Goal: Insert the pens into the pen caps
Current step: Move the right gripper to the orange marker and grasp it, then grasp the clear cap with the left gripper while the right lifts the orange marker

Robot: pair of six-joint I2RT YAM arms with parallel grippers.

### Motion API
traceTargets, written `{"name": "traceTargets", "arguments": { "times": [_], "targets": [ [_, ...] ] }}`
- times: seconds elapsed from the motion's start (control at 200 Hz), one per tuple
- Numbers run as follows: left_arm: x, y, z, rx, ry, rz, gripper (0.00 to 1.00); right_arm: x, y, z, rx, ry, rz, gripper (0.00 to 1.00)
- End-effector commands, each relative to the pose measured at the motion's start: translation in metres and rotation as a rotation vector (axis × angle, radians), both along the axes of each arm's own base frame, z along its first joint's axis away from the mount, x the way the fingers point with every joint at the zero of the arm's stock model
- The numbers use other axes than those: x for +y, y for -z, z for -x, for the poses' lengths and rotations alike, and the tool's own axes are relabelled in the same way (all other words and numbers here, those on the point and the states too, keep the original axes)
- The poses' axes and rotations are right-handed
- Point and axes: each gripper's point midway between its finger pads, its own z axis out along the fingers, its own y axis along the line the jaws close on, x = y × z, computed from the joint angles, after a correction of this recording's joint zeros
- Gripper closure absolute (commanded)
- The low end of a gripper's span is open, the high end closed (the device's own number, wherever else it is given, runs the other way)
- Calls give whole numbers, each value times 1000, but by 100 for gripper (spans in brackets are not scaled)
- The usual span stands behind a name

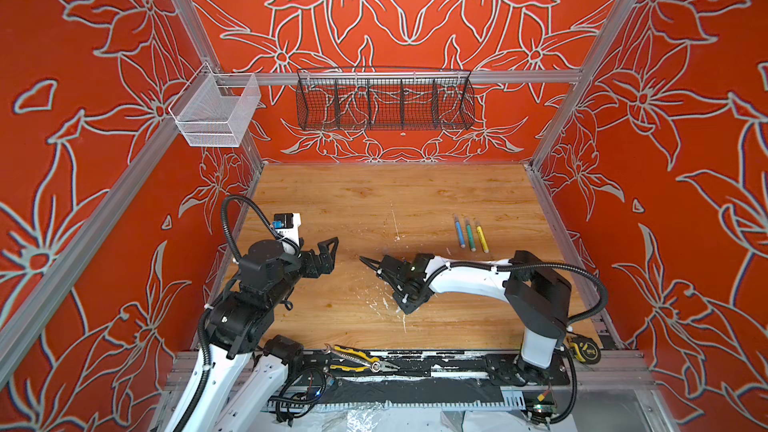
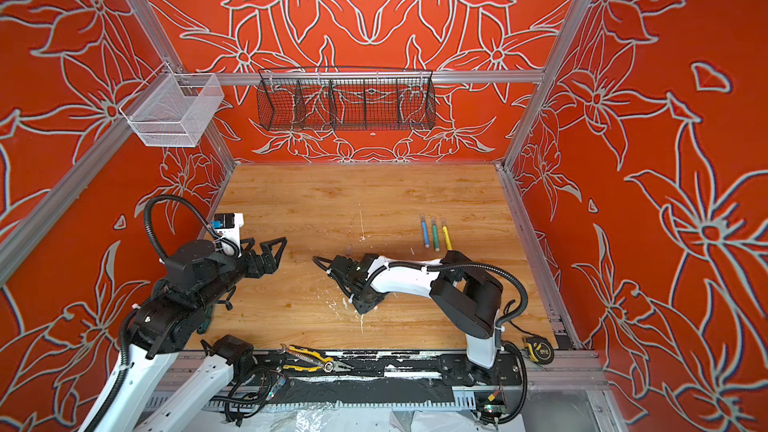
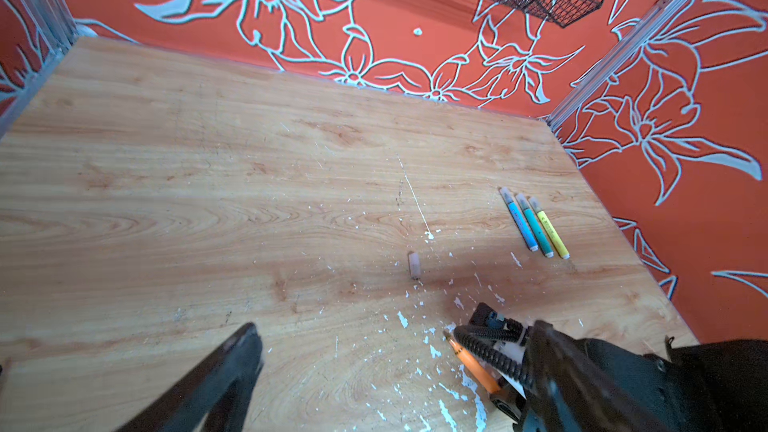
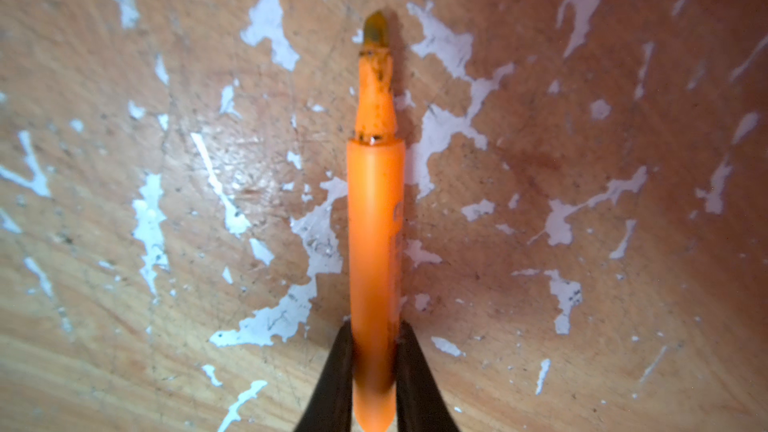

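My right gripper (image 4: 376, 332) is shut on the rear end of the orange pen (image 4: 376, 222), whose bare tip points away just above the flecked wood. The same orange pen (image 3: 473, 363) shows in the left wrist view, under the right wrist. A loose clear pen cap (image 3: 414, 264) lies on the table beyond it. The blue pen (image 1: 459, 230), green pen (image 1: 469, 234) and yellow pen (image 1: 481, 236) lie side by side at the right, each with a clear cap on its far end. My left gripper (image 1: 318, 249) hovers open and empty on the left.
Yellow-and-black pliers (image 1: 357, 359) and a tape measure (image 1: 584, 349) lie on the front rail. A black wire basket (image 1: 384, 99) and a white mesh basket (image 1: 214, 112) hang on the back frame. White flecks dot the wooden table (image 1: 332, 201).
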Motion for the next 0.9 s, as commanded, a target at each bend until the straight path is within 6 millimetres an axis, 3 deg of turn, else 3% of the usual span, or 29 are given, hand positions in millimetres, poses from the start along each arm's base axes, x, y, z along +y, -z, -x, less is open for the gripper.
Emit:
{"name": "traceTargets", "arguments": {
  "times": [0.0, 0.25, 0.36, 0.41, 0.47, 0.696, 0.891],
  "targets": [
    [-12, 26, -11, 102, 15, 59, 3, -5, 7, 2, 25, 25, -34, 90],
    [-32, 55, -38, 244, 37, 131, 3, -13, -49, -18, -102, 18, -179, 97],
    [-49, 67, -53, 315, 89, 159, 2, -16, -75, -17, -157, -21, -255, 99],
    [-55, 86, -62, 400, 104, 150, 0, -18, -88, -15, -193, -35, -307, 99],
    [-63, 95, -69, 456, 127, 154, 4, -19, -99, -14, -232, -39, -366, 99],
    [-81, 133, -96, 622, 163, 69, 15, -35, -120, 4, -303, -91, -501, 100],
    [-106, 167, -112, 749, 193, -87, 25, -48, -127, 13, -345, -93, -569, 100]
  ]
}}
